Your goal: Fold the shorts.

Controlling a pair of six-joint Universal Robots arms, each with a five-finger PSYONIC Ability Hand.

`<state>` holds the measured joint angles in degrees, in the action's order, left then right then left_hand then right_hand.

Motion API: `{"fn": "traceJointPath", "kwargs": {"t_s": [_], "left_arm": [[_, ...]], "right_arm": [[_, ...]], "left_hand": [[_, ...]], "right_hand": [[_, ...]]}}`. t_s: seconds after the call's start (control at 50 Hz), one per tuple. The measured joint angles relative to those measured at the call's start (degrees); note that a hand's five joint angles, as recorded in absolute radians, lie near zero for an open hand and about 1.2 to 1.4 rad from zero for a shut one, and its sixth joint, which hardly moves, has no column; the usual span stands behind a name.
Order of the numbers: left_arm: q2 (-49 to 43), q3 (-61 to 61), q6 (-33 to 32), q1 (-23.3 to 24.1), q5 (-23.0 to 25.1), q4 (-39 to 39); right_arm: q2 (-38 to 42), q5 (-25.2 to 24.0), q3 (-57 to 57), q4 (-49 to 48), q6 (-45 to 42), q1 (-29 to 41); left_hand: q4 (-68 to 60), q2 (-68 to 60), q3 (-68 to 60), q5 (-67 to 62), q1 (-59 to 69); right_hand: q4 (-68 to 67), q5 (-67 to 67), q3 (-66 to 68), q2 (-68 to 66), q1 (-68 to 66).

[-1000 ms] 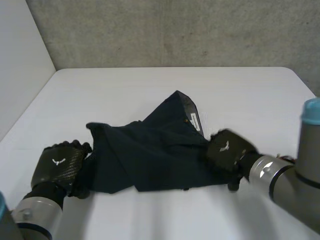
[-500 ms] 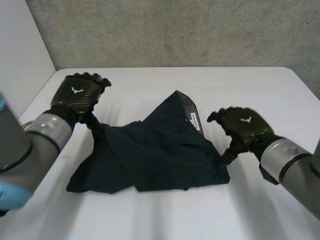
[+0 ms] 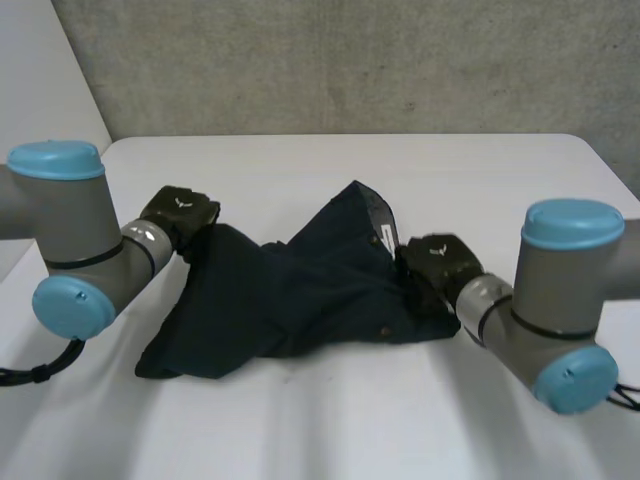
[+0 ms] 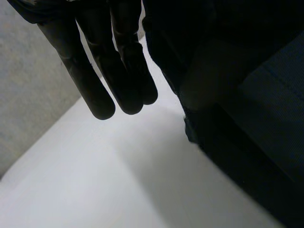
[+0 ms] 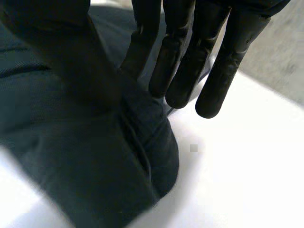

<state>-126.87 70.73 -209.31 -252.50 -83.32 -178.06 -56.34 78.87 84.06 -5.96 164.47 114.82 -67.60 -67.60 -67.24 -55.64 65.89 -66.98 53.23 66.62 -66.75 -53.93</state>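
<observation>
Dark shorts (image 3: pixel 300 300) rumpled at middle of white table (image 3: pixel 300 165). At far-left corner, left hand (image 3: pixel 180 213), fingers (image 4: pixel 95 80) straight and together, beside cloth edge. On right edge, right hand (image 3: pixel 437 262), fingers (image 5: pixel 223 71) straight, slightly apart, thumb pressing cloth.

Your left hand (image 3: pixel 178 215) points away from you, fingers (image 4: pixel 99 71) straight and side by side, left arm (image 3: pixel 95 250) bent. Your right hand (image 3: pixel 435 262) reaches inward, fingers straight, thumb (image 5: pixel 71 61) pressed onto the cloth, right arm (image 3: pixel 545 300) bent.
</observation>
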Motion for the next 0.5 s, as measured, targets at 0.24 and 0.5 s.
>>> {"fn": "traceJointPath", "kwargs": {"t_s": [0.24, 0.5], "left_arm": [[-0.05, -18.37, 0.11, 1.31, -9.60, -7.04], [13.70, -22.65, 9.43, 1.89, -17.49, -19.56]], "right_arm": [[1.14, 2.52, -26.04, -3.21, -9.75, 2.21], [-1.24, 4.50, -38.95, -19.30, -11.43, 2.77]], "left_hand": [[-0.68, -0.84, -0.89, 0.00, 0.00], [-0.90, -0.85, -0.91, 0.00, 0.00]], "right_hand": [[-1.11, 2.36, 0.98, -0.72, -0.81], [-1.13, 3.07, 0.98, -0.72, -0.81]]}}
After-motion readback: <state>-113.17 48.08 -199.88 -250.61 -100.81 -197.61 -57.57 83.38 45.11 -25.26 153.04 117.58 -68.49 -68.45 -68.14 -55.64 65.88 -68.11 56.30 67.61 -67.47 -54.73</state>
